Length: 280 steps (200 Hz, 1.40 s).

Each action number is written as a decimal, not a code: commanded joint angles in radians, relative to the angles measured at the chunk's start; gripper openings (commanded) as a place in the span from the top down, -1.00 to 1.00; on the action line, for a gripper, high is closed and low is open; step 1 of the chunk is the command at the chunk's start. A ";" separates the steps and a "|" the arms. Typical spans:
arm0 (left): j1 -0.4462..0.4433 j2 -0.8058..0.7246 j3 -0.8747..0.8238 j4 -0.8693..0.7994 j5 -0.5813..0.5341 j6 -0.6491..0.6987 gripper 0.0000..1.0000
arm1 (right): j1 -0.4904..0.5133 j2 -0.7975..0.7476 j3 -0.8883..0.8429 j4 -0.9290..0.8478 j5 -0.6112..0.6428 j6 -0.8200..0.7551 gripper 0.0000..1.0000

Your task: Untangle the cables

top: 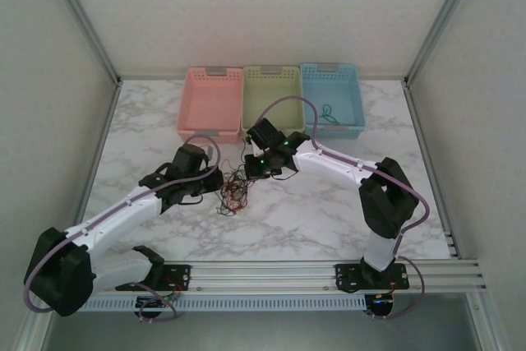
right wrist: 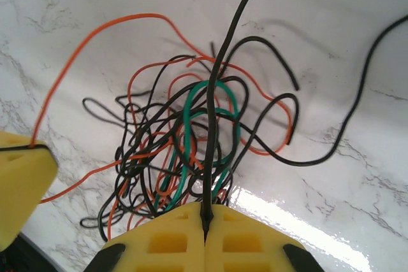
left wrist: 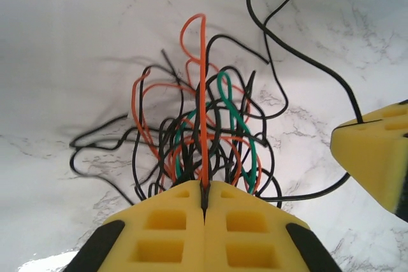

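we see orange, black and green cables (left wrist: 203,81) on a white, grey-veined table (top: 329,211). its far edge carries a pink basket (top: 212,103), a green basket (top: 263,88) and a blue basket (top: 337,88).

You have the cables (top: 233,193) on the table (top: 320,215) before the row of baskets (top: 267,98), left gripper (left wrist: 204,189) at their left, right gripper (right wrist: 205,211) behind them.

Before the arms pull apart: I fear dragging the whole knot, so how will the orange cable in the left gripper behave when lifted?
Probably floppy: the orange cable bends in a loose loop beyond the left gripper. Likely very light, being so thin. It runs through the tangle of black and green strands, so it may drag neighbours along.
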 commanded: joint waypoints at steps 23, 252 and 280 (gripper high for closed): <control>-0.009 -0.089 0.081 -0.112 -0.042 0.017 1.00 | 0.002 -0.100 -0.050 -0.014 0.026 0.020 1.00; -0.005 -0.394 0.282 -0.466 -0.294 0.113 1.00 | 0.001 -0.525 -0.041 -0.166 0.355 -0.087 1.00; -0.005 -0.409 0.290 -0.473 -0.313 0.115 1.00 | 0.001 -0.585 -0.052 -0.157 0.401 -0.103 1.00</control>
